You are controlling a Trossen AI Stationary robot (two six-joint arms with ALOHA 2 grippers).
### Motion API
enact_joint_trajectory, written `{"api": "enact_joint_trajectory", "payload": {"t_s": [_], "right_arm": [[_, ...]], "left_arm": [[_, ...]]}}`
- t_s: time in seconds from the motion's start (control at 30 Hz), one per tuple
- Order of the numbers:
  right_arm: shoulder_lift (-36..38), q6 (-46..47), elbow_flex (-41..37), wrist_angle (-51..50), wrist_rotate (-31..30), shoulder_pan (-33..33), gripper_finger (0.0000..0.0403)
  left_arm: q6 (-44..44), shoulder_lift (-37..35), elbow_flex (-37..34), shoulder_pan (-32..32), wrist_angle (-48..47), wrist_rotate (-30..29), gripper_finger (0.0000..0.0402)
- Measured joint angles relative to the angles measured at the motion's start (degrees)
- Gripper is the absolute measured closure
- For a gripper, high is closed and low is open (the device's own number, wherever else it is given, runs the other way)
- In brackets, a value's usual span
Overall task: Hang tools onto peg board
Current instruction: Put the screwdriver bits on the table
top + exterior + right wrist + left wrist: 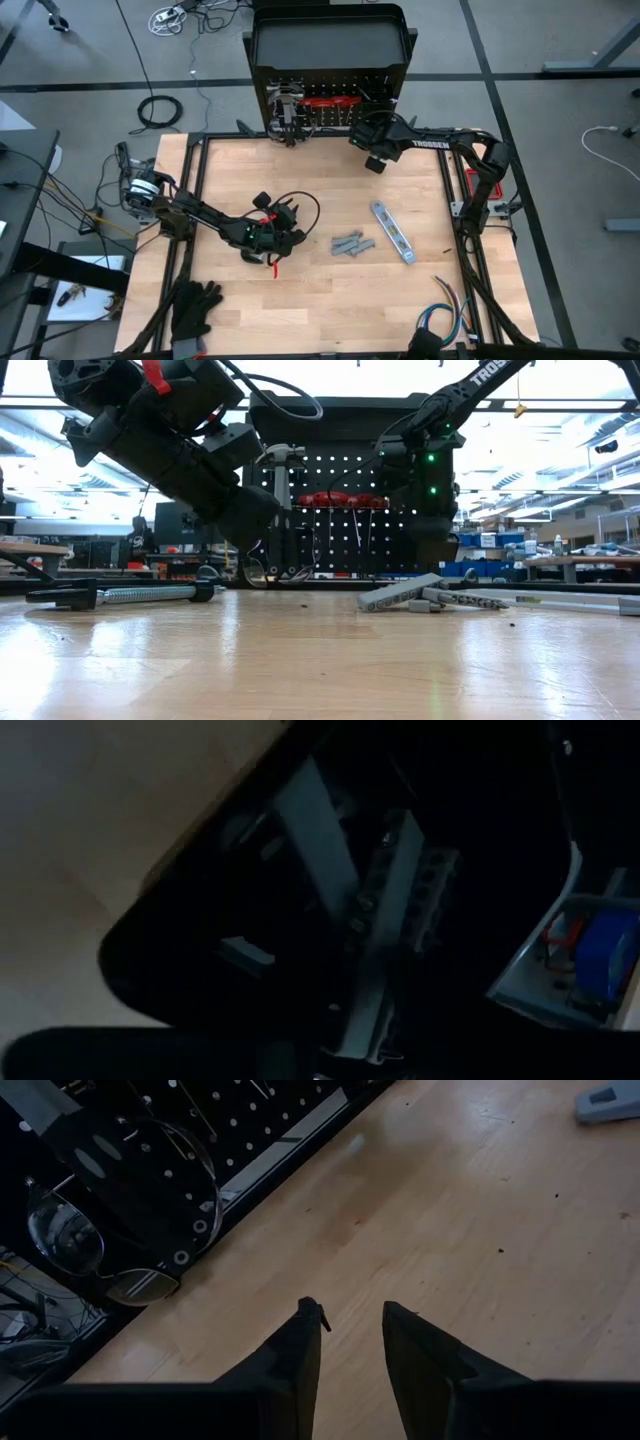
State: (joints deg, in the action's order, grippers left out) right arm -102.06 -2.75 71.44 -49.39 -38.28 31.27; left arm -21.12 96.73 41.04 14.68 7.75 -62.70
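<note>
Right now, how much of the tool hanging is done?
Partly. A hammer and red-handled tools already hang on the peg board. The right gripper is at the board; the left gripper's fingers are empty. Grey metal pieces and a silver bar remain on the table.

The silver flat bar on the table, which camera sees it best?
The high view: the silver flat bar lies whole and uncovered on the table, right of the grey metal pieces. The low view shows it only edge-on. Neither wrist view clearly shows it.
</note>
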Motion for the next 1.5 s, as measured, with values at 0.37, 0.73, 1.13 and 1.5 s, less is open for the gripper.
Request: {"api": "enact_joint_trajectory", "payload": {"t_s": [0.37,0.73,1.13,1.5], "right_arm": [[0.11,-2.18,-0.04,-0.01,-1.05,-2.01,0.0393],[0.11,-1.57,-0.11,-1.22,-4.11,-6.48,0.0401],[7.32,2.79,-0.11,-2.41,-6.49,-12.73,0.0402],[15.52,18.21,-5.74,2.03,17.45,-32.97,0.0402]], "left_arm": [[0.04,0.0,-0.02,0.0,-0.02,-0.02,0.0291],[-0.03,0.0,0.0,0.0,-0.02,-0.02,0.0291],[-0.09,0.0,0.0,0.0,0.0,-0.02,0.0291],[-0.11,0.0,-0.02,-0.02,0.02,-0.03,0.0291]]}}
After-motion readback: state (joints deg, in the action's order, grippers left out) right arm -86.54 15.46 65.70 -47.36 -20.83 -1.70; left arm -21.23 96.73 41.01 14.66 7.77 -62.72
